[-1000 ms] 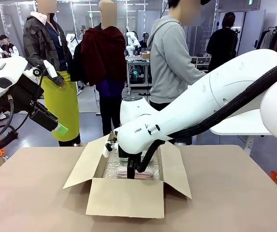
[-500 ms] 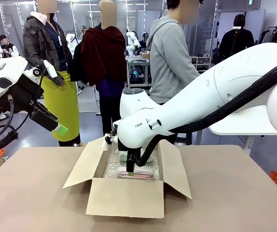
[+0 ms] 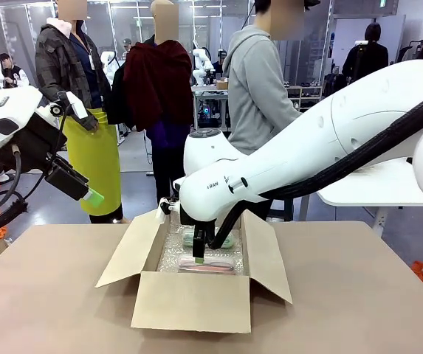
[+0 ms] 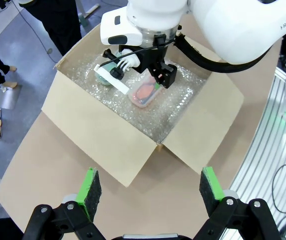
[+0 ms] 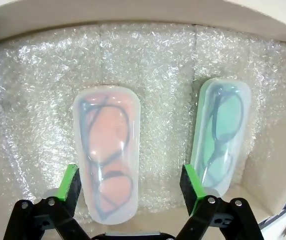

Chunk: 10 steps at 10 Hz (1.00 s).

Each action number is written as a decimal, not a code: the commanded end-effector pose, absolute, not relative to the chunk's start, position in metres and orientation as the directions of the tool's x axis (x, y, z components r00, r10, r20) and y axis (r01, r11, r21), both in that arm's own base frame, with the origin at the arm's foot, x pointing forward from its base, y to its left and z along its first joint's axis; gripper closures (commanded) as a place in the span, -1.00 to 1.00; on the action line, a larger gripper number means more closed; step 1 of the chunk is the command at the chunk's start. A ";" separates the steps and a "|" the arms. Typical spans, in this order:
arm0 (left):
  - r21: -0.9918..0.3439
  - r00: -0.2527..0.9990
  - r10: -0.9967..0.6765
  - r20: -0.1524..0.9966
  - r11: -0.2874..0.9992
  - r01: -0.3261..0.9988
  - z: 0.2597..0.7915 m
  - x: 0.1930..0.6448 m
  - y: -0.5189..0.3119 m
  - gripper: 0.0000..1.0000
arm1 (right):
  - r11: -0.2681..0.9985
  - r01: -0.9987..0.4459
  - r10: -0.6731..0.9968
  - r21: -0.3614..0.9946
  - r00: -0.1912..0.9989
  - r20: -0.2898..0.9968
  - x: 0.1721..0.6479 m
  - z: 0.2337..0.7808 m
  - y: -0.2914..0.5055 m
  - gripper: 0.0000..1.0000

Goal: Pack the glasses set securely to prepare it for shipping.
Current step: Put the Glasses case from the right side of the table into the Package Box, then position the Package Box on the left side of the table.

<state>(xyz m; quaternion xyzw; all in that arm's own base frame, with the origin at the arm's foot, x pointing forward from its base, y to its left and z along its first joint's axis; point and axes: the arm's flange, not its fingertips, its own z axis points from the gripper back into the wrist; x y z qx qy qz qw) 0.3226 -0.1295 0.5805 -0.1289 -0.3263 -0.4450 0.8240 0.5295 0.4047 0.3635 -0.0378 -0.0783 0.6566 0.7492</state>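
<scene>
An open cardboard box (image 3: pixel 189 301) lined with bubble wrap (image 5: pixel 147 55) stands mid-table. Both cases of the glasses set lie flat on the wrap, side by side: the pale pink case (image 5: pixel 106 160) (image 4: pixel 143 93) (image 3: pixel 207 267) and the mint green case (image 5: pixel 220 132) (image 3: pixel 224 239), each showing a spectacles outline. My right gripper (image 5: pixel 129 185) (image 3: pixel 199 254) hangs open inside the box, its fingers straddling the pink case from above without touching it. The right arm partly hides the mint case (image 4: pixel 104 76) in the left wrist view. My left gripper (image 4: pixel 150 190) (image 3: pixel 90 196) is open and empty, high off the table's left side.
The box flaps (image 3: pixel 126 247) splay outward on all sides. Brown table surface (image 3: pixel 49 295) lies free around the box. A person in a grey hoodie (image 3: pixel 263 88) stands at the far side. A white table (image 3: pixel 373 188) stands behind on the right.
My right gripper has let go of the pink case, opened fully and risen a little inside the box. The left arm has not moved.
</scene>
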 end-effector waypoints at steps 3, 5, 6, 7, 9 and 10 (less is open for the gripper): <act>0.082 0.386 -0.645 0.659 0.572 0.816 0.582 0.323 -0.129 -1.00 | 0.128 -0.979 0.991 -0.159 0.119 0.065 0.527 0.362 0.405 -1.00; 0.082 0.386 -0.645 0.659 0.572 0.816 0.582 0.323 -0.129 -1.00 | 0.128 -0.979 0.991 -0.159 0.119 0.065 0.527 0.362 0.405 -1.00; 0.082 0.386 -0.645 0.659 0.572 0.816 0.582 0.323 -0.129 -1.00 | 0.128 -0.979 0.991 -0.159 0.119 0.065 0.527 0.362 0.405 -1.00; 0.082 0.386 -0.645 0.659 0.572 0.816 0.582 0.323 -0.129 -1.00 | 0.128 -0.979 0.991 -0.159 0.119 0.065 0.527 0.362 0.405 -1.00; 0.082 0.386 -0.645 0.659 0.572 0.816 0.582 0.323 -0.129 -1.00 | 0.128 -0.979 0.991 -0.159 0.119 0.065 0.527 0.362 0.405 -1.00; 0.082 0.386 -0.645 0.659 0.572 0.816 0.582 0.323 -0.129 -1.00 | 0.134 -0.978 0.990 -0.157 0.125 0.067 0.530 0.362 0.405 -1.00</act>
